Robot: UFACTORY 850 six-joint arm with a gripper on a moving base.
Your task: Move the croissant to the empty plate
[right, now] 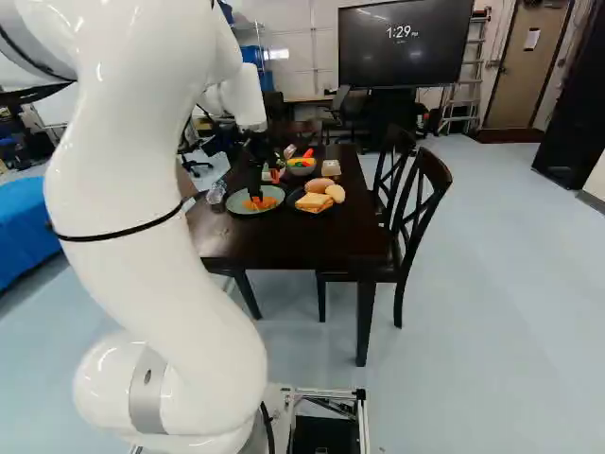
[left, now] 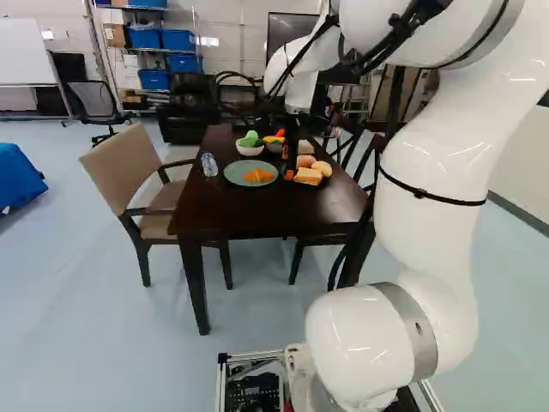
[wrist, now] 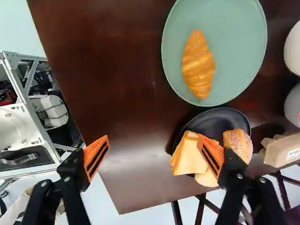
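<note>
1. Croissant (wrist: 198, 64) is on the green plate (wrist: 239, 61), well in from the near edge of the bench (wrist: 117, 108).
2. Black plate (wrist: 201, 124) with bread (wrist: 187, 157) sits right beside it, towards the right edge.
3. Hand (left: 287, 163) is spread nice and wide.

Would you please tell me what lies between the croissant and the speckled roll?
The wrist view shows bare parts of the green plate and black plate between the croissant and the speckled roll.

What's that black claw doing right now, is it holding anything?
Gripper: open, its two fingers wide apart, holding nothing; the croissant lies on the green plate, away from the fingers.
</note>
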